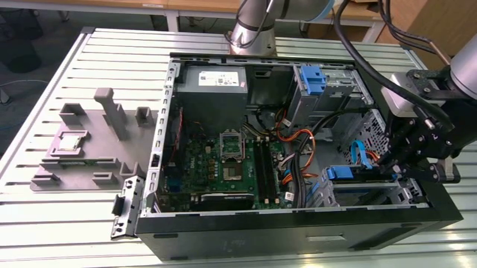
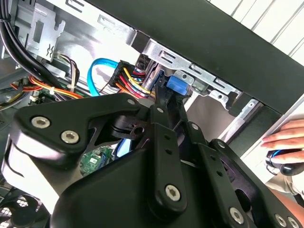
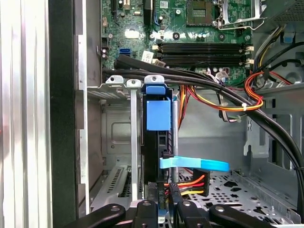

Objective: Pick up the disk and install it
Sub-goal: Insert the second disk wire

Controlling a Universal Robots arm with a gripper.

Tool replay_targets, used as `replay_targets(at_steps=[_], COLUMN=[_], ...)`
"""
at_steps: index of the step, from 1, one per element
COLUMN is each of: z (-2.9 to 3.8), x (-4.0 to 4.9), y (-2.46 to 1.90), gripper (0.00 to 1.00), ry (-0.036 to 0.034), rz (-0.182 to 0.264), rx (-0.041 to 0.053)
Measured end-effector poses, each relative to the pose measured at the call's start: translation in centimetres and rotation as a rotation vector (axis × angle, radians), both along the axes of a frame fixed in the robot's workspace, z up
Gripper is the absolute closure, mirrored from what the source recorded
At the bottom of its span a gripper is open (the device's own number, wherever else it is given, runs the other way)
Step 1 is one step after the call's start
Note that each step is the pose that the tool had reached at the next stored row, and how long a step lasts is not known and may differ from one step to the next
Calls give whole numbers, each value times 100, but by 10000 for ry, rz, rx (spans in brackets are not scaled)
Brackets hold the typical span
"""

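Observation:
The disk [image 3: 158,114] stands on edge in the metal bay [image 3: 116,85] at the case's front corner, its blue carrier tab facing the motherboard. In the exterior view the disk [image 1: 347,173] shows as a blue piece low on the exterior view's right. A flat blue data cable [image 3: 194,164] and a red, yellow and black power lead [image 3: 188,183] run to its near end. My gripper [image 3: 163,209] has a black finger on each flat side of that end and looks shut on it. In the second wrist view my gripper [image 2: 164,97] tapers to the disk [image 2: 175,85]; in the exterior view my gripper [image 1: 387,167] hangs beside the bay.
Thick black cables [image 3: 190,80] cross just above the bay. The motherboard [image 1: 231,162], grey power supply [image 1: 212,81] and a second blue bracket [image 1: 313,78] lie inside the case. A grey fixture block [image 1: 89,145] sits on the table. A person's hand [image 2: 285,137] rests outside the case.

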State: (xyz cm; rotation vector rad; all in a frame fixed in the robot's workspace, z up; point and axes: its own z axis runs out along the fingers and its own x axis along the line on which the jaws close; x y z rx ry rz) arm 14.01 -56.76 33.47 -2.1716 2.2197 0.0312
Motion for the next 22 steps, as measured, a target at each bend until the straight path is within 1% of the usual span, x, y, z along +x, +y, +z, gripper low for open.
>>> replay_targets(at_steps=[16, 18, 19, 22], z=[-9, -9, -9, -11], x=[-5, -5, -5, -5], y=[5, 4, 5, 4], gripper=[76, 78, 84, 84], ry=[0, 0, 0, -1], rz=[-1, -1, -1, -1], rx=[-2, -5, -4, -2])
